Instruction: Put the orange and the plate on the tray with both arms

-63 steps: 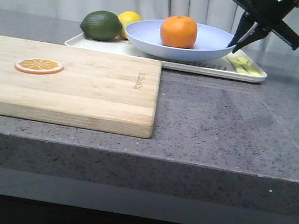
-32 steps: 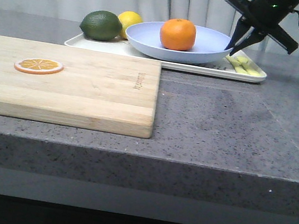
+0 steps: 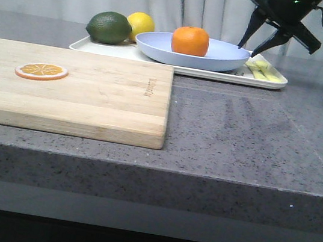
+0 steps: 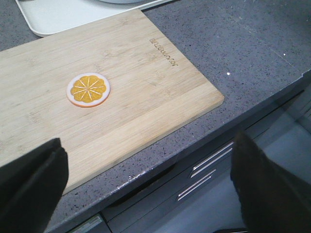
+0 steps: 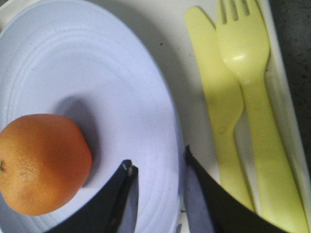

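The orange [image 3: 190,40] sits in the pale lavender plate [image 3: 220,55], which rests flat on the cream tray [image 3: 217,75] at the back of the counter. My right gripper [image 3: 249,48] is open at the plate's right rim, its fingers spread apart. In the right wrist view one finger stands over the inside of the plate [image 5: 97,73] and the other over the tray [image 5: 172,48], with the gripper [image 5: 158,158] astride the rim and the orange [image 5: 41,162] close by. My left gripper [image 4: 148,143] is open and empty over the counter's front edge.
A wooden cutting board [image 3: 92,98] with an orange slice [image 3: 42,71] fills the front left. A green avocado [image 3: 109,27] and a yellow lemon [image 3: 141,22] lie at the tray's left end. A yellow fork and knife [image 5: 243,48] lie at its right end.
The plate with the orange has come down from a tilt to lie flat on the tray. My right gripper has opened off the rim and risen slightly.
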